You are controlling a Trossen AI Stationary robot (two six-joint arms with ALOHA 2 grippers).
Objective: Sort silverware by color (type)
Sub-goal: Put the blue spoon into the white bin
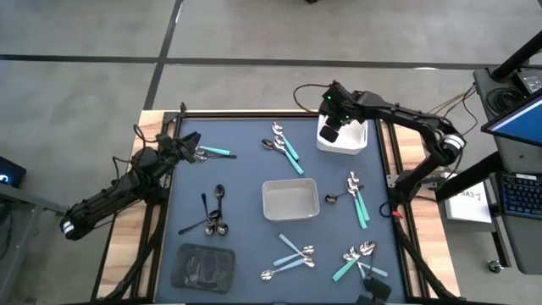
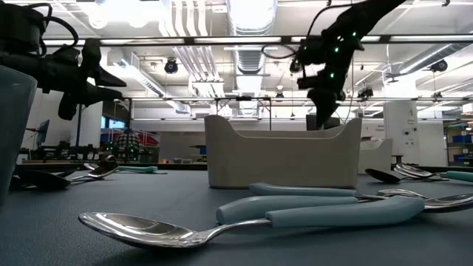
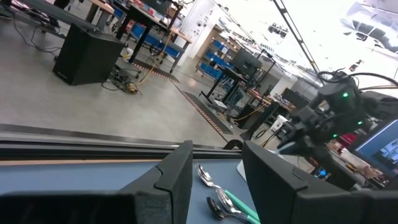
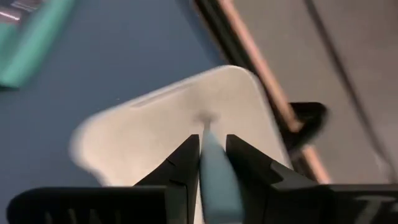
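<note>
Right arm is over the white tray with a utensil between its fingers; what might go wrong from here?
1. The pale-blue handle sits loosely between the right end effector fingers, above the white tray; it may drop crooked or bounce.
2. The piece points at the tray floor and could jam on descent.
3. The left end effector hangs open over the teal-handled spoons, clear of this.

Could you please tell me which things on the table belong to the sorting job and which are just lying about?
Job:
- pale-blue-handled utensil between the right gripper jaws, over the white tray
- teal-handled pieces
- black pieces
- grey tray
- dark tray

Lying about:
- keyboard
- papers
</note>
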